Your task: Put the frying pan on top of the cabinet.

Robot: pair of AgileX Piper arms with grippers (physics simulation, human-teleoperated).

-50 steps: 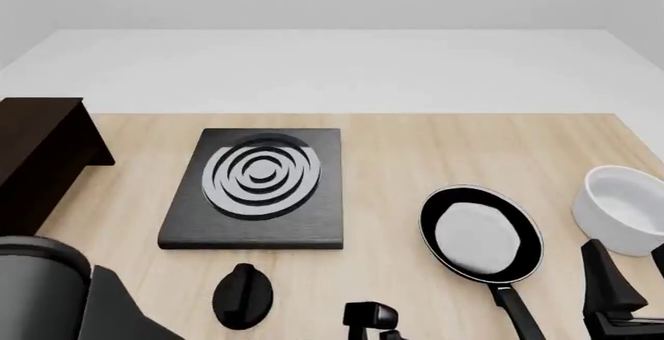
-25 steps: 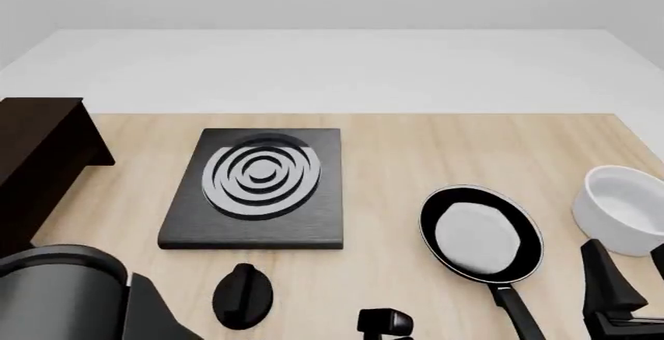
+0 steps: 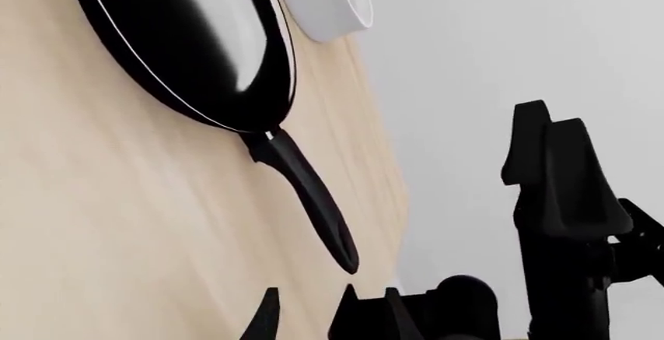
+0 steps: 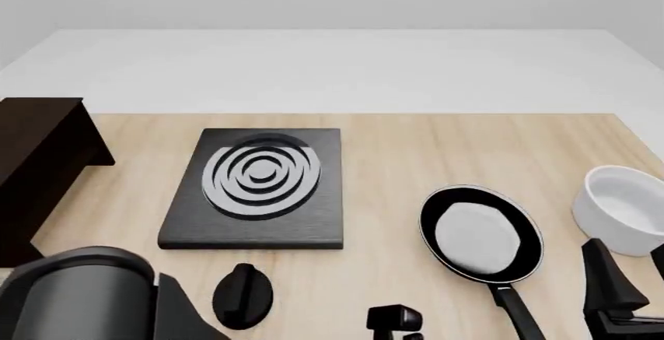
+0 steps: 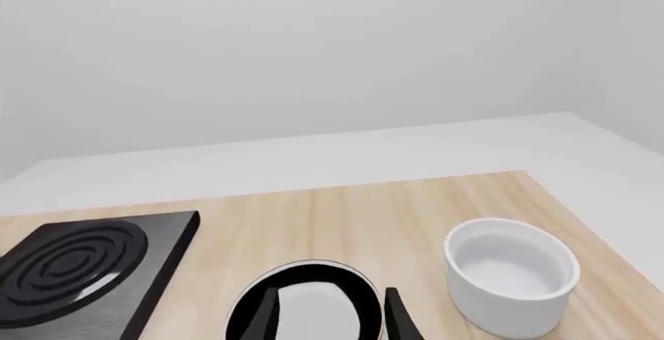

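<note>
I see the frying pan (image 4: 480, 234) flat on the bench (image 4: 394, 161), near the right edge and toward the near edge, upright with its pale inside facing up. Its long black handle (image 4: 515, 309) points toward the near edge and runs out of the front view at the bottom. Nothing grips the pan.

The cabinet (image 4: 36, 161) stands at the left edge of the bench, well apart from the pan, its flat top dark brown; it is cut off by the left side of the front view.

The stove plate (image 4: 257, 188) with grey rings lies between cabinet and pan, nearer the cabinet. A black knob-shaped object (image 4: 242, 296) lies just beside the stove plate, toward the near edge. The white bowl (image 4: 623, 208) sits at the right edge, just beside the pan and not touching it.

Left gripper (image 3: 311, 317): in the left wrist view I see its two fingertips apart, with bare bench between them, close to the end of the pan handle (image 3: 306, 200). The left arm body (image 4: 93, 297) fills the near left corner of the front view.

Right gripper (image 5: 326, 313): in the right wrist view its fingertips stand apart, with the pan (image 5: 306, 301) seen between them and the bowl (image 5: 511, 274) to one side. It holds nothing.
</note>
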